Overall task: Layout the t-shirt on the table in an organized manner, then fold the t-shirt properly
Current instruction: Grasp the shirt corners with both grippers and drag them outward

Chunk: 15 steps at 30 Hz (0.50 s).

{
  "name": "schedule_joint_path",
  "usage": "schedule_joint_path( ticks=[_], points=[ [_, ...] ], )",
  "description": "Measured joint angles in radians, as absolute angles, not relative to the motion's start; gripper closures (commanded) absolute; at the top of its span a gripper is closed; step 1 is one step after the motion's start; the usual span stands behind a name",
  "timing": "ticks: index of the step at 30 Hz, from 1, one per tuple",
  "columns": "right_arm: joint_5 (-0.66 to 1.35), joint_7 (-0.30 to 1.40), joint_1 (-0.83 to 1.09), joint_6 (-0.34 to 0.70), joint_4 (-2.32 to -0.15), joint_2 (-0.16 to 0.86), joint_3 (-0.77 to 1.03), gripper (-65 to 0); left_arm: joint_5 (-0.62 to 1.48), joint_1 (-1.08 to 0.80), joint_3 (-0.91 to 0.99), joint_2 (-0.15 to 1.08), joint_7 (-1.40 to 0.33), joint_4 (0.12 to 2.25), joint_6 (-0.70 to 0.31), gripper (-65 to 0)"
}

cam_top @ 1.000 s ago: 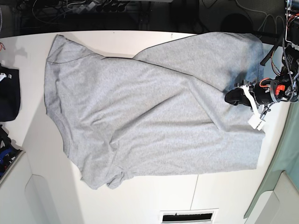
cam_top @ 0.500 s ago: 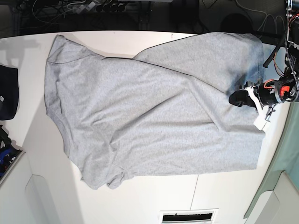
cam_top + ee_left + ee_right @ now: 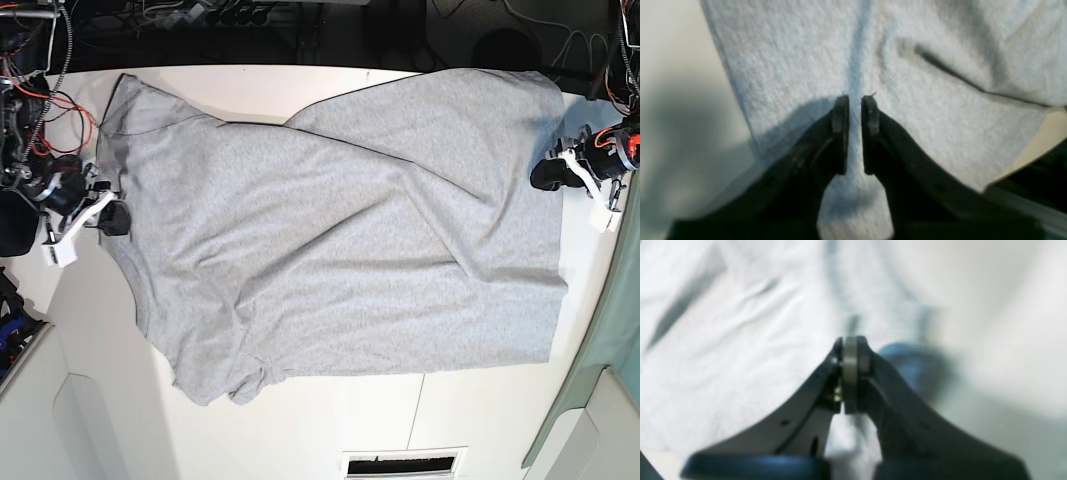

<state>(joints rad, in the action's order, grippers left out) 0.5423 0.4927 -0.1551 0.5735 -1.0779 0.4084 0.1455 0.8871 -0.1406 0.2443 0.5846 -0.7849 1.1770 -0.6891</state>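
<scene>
Item: t-shirt (image 3: 340, 250), grey, spread rumpled on the table (image 3: 300, 420), one flap folded over. Soft, light, limp; I judge hems and corners the best holds. My left gripper (image 3: 855, 100): narrow gap, over the hem. My right gripper (image 3: 850, 343): closed, empty.

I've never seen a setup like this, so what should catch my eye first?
A big grey t-shirt sprawls across the white table, with one flap folded diagonally over its top. A gripper sits at each end: the right gripper by the collar edge, the left gripper at the hem edge.
</scene>
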Motion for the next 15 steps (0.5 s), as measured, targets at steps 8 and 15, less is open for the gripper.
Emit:
schedule_joint_path(
  ticks=[8,15],
  points=[
    [0.354,0.423,-0.236,0.574,-1.005,0.318,0.009,0.0,0.830,-0.126,0.247,0.537,-0.684,1.029,-0.715,-6.4],
    [0.290,0.251,-0.264,0.577,-0.873,0.344,-0.006,0.0,0.720,0.055,0.247,0.534,-0.632,0.862,-0.687,-2.8]
  ],
)
